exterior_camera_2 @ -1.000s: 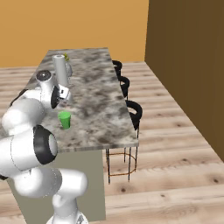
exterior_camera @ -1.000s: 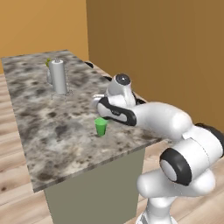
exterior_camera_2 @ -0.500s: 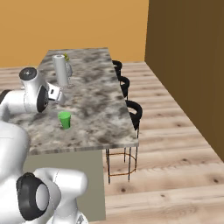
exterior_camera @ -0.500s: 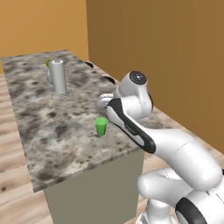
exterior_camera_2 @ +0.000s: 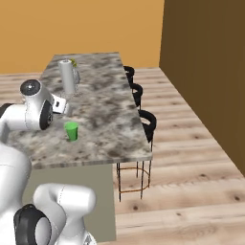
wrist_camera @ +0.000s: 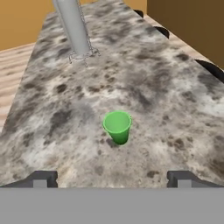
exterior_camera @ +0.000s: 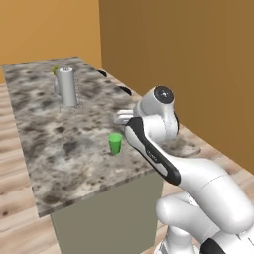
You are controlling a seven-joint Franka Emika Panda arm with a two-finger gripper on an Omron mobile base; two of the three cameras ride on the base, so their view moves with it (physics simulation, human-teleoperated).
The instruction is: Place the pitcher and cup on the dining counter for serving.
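Gripper (wrist_camera: 112, 180) jaws are seen spread wide, and nothing is held between them. Compared with a second ago, the hand has been drawn back from the cup (exterior_camera: 115, 143) and lifted away toward the near edge of the dining counter (exterior_camera: 44, 149); the arm has been folded closer to the base. The cup has been left standing upright on the marble top, apart from the fingertips (wrist_camera: 41, 179) and a little beyond them. From this it is judged that the cup has been delivered and released, so this part of the serving task looks finished.

At the far end of the same counter a white paper-towel roll (exterior_camera: 67, 87) is standing upright. A small piece of yellow is seen just behind it, which may be the pitcher (exterior_camera: 56, 70), but most of it is hidden, so it cannot be confirmed whether it is placed well.

As for contents, the cup is open at the top and appears empty in the hand view. Nothing can be told about the inside of the pitcher.
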